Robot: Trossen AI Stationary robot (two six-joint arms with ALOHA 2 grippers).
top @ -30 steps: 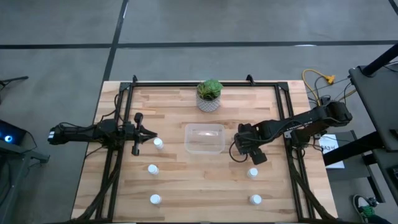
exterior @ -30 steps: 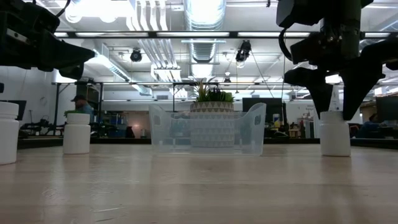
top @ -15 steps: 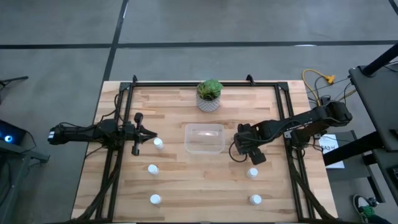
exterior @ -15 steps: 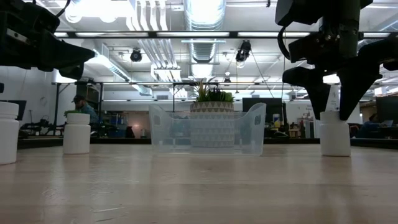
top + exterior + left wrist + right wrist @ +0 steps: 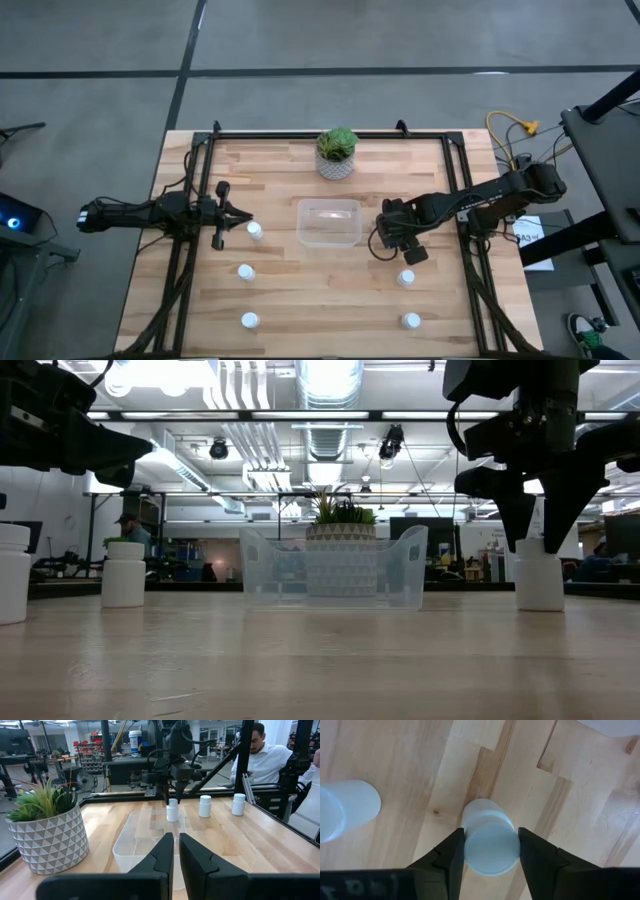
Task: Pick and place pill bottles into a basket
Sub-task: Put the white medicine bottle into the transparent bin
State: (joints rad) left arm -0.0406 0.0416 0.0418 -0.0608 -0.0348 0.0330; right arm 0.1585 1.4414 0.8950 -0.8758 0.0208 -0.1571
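Note:
The clear tray [image 5: 328,222] stands at the table's middle, also in the low view [image 5: 335,568]. My right gripper [image 5: 537,543] is closed just right of the tray, fingers pointing down on either side of a white pill bottle [image 5: 491,843] that stands upright on the table [image 5: 538,575]. The fingers touch it. Other bottles stand at the left [image 5: 254,231] [image 5: 245,271] [image 5: 249,320] and at the right [image 5: 405,278] [image 5: 410,320]. My left gripper [image 5: 245,214] is shut and empty, above the table left of the tray.
A white pot with a green plant [image 5: 337,152] stands behind the tray near the far edge. Dark frame rails [image 5: 190,250] run along both table sides. A person in a white shirt [image 5: 260,750] sits beyond the table's right side.

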